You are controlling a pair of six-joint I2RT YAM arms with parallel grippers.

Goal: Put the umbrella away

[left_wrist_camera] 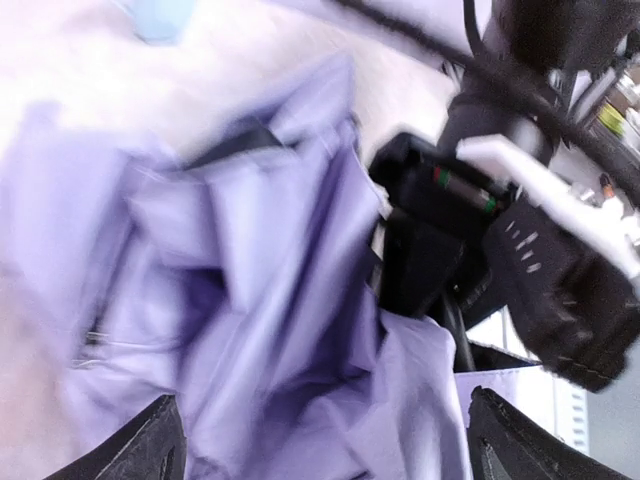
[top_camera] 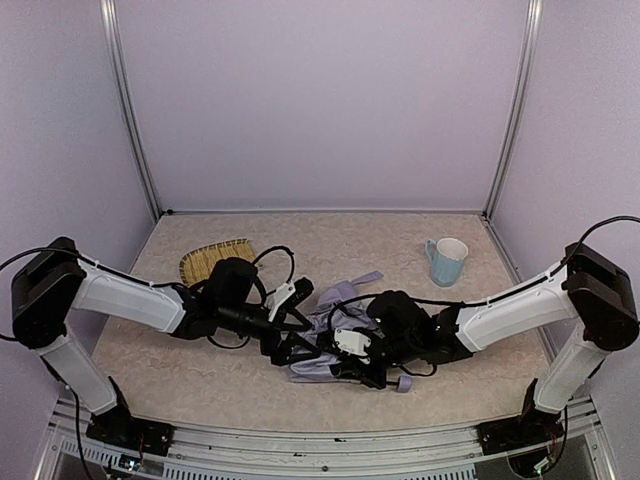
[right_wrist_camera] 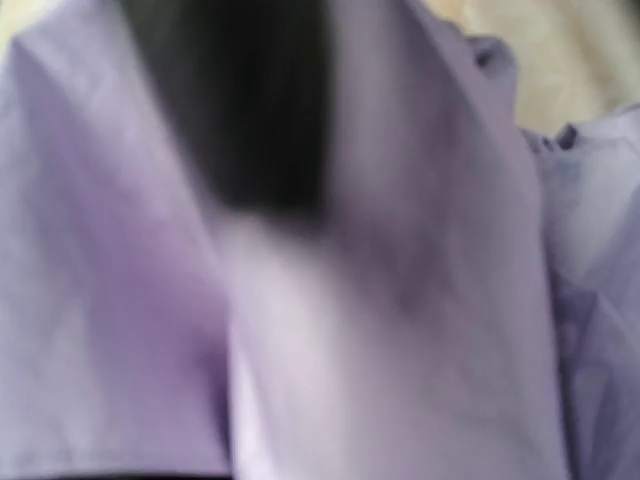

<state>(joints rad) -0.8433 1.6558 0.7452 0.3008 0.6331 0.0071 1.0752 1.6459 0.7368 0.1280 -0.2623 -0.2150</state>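
Note:
The umbrella (top_camera: 338,325) lies folded and crumpled in the middle of the table, lavender fabric with black ribs showing. Its small lavender knob (top_camera: 405,383) sticks out at the near right. My left gripper (top_camera: 288,345) presses into the umbrella's left side. In the left wrist view (left_wrist_camera: 330,455) its fingertips (left_wrist_camera: 150,450) stand wide apart, with lavender fabric (left_wrist_camera: 260,300) bunched between them. My right gripper (top_camera: 350,368) is pushed into the umbrella's near right side. In the right wrist view blurred lavender fabric (right_wrist_camera: 400,300) fills the frame and hides the fingers.
A pale blue mug (top_camera: 446,262) stands at the back right. A yellow woven basket (top_camera: 212,260) lies at the back left, behind my left arm. The right arm's black wrist (left_wrist_camera: 540,270) is close in front of my left gripper.

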